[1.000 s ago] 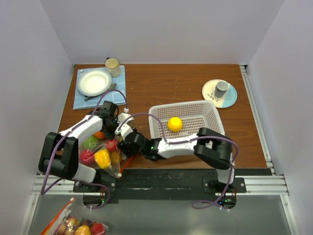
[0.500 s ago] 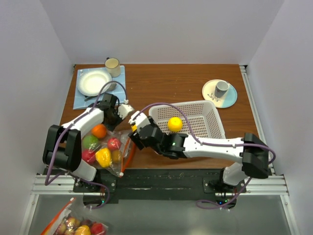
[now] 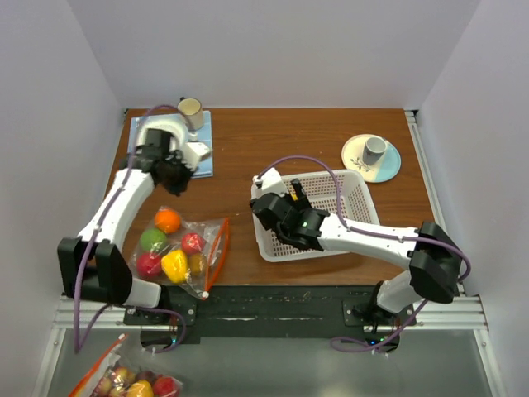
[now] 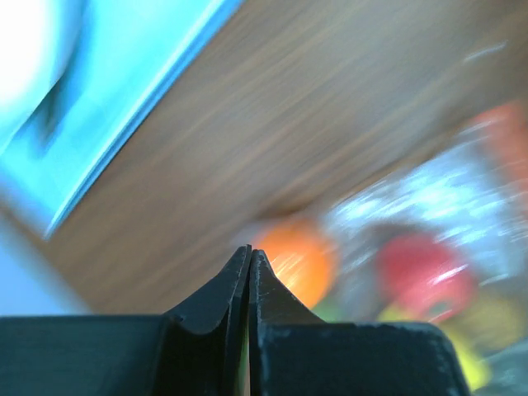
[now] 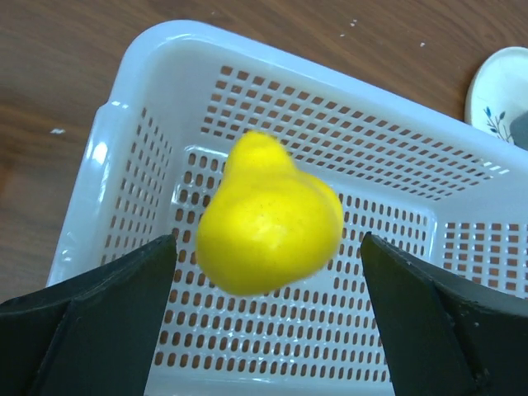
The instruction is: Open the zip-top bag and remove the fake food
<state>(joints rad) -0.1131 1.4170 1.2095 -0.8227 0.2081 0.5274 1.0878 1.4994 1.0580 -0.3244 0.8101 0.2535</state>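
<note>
- A second bag (image 3: 124, 382) of colourful pieces lies at bottom left, below the bench's near edge.
- The bag (image 3: 202, 236) lies flat on the bench (image 3: 248, 141) near its front-left corner, with the orange-red zip strip (image 3: 219, 255) along its right edge. I cannot tell whether the zip is open.
- The fake food (image 3: 174, 265) is bunched in the bag: yellow, two reds and a green, touching one another. An orange (image 3: 168, 221) sits at the bag's far edge; whether it is inside the plastic is unclear.
- The left claw (image 4: 249, 252) is closed, fingers pressed together with nothing between them. It hangs over bare wood between the bag and the blue mat (image 3: 204, 136), well apart from the bag. Its wrist view is blurred.
- On the mat stand a white plate (image 3: 163, 124), partly hidden by the left arm, and a mug (image 3: 191, 108) at the far corner.
- The white basket (image 3: 355, 198) stands at mid-bench, right of the bag.
- The right claw (image 5: 268, 239) is over the basket's left half, fingers spread wide. A yellow pear (image 5: 268, 224) shows between them with a gap on each side, touching neither; the basket floor lies behind it.
- Far right, a grey cup (image 3: 374, 150) stands on a saucer (image 3: 358, 163).
</note>
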